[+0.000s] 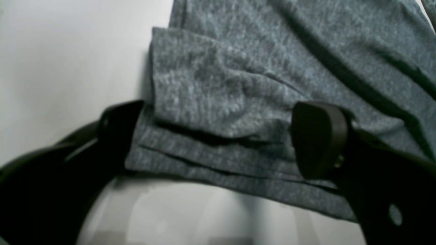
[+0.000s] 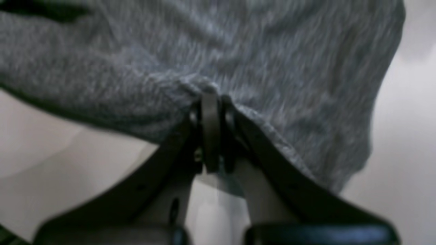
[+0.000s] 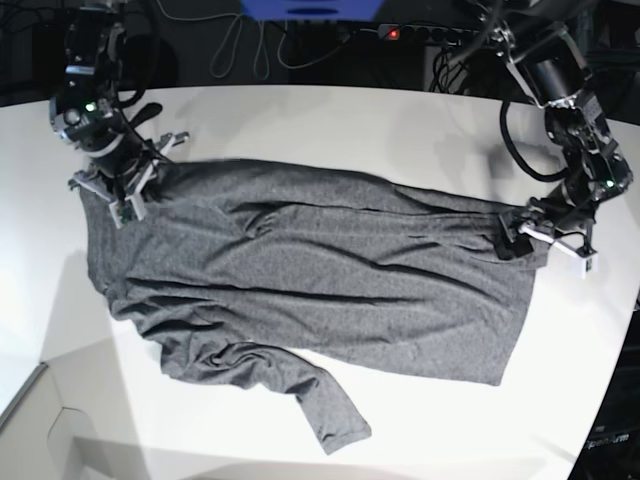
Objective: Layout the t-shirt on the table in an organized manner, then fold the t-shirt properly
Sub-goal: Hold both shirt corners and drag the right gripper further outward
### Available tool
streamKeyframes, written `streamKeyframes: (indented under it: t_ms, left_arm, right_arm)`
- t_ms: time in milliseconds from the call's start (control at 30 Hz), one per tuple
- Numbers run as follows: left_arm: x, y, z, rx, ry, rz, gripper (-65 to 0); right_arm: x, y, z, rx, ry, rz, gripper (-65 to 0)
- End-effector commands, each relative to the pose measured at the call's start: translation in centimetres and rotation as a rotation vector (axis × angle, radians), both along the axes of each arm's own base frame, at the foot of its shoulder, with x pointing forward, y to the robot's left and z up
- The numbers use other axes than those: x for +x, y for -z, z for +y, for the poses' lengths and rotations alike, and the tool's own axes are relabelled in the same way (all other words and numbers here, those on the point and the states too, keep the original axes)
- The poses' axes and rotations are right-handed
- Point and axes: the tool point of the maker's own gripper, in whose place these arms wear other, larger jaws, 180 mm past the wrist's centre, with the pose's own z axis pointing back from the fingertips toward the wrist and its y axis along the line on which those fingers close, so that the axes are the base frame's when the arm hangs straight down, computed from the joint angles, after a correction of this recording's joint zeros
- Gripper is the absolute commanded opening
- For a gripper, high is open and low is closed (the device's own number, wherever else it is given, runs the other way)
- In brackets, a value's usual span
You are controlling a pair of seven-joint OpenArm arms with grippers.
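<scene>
Grey t-shirt [image 3: 320, 270] sprawled wrinkled across the white table [image 3: 330, 120], one arm at each end.

Right gripper [image 2: 211, 102] is pinched tight on a bunch of fabric at the shirt's far corner, on the base view's left. Left gripper [image 1: 218, 136] is spread wide, its fingers [image 1: 318, 137] straddling a layered fold at the shirt's other end, gripping nothing. One sleeve [image 3: 325, 405] trails toward the near edge.

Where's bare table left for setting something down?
Free: the table strip behind the t-shirt, and the front edge beside the loose sleeve. Crowded: both shirt ends, with the right hand and left hand.
</scene>
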Motion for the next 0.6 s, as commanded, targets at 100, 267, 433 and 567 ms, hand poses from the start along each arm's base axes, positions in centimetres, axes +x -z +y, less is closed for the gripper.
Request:
streamKeyframes:
  t_ms: [100, 267, 433, 567]
  left_arm:
    - [-0.9, 0.7, 0.5, 0.017, 0.003, 0.060, 0.0]
    - [-0.9, 0.7, 0.5, 0.017, 0.003, 0.060, 0.0]
    - [-0.9, 0.7, 0.5, 0.017, 0.003, 0.060, 0.0]
    - [-0.8, 0.6, 0.5, 0.017, 0.003, 0.059, 0.0]
  right_arm:
    - [1.5, -0.4, -0.8, -0.003, 0.000, -0.030, -65.0]
    - [1.4, 1.1, -1.5, 0.001, 0.011, 0.013, -65.0]
    - [1.3, 1.2, -2.1, -0.013, 0.009, 0.020, -63.1]
    - [2.1, 0.6, -2.1, -0.014, 0.012, -0.001, -54.8]
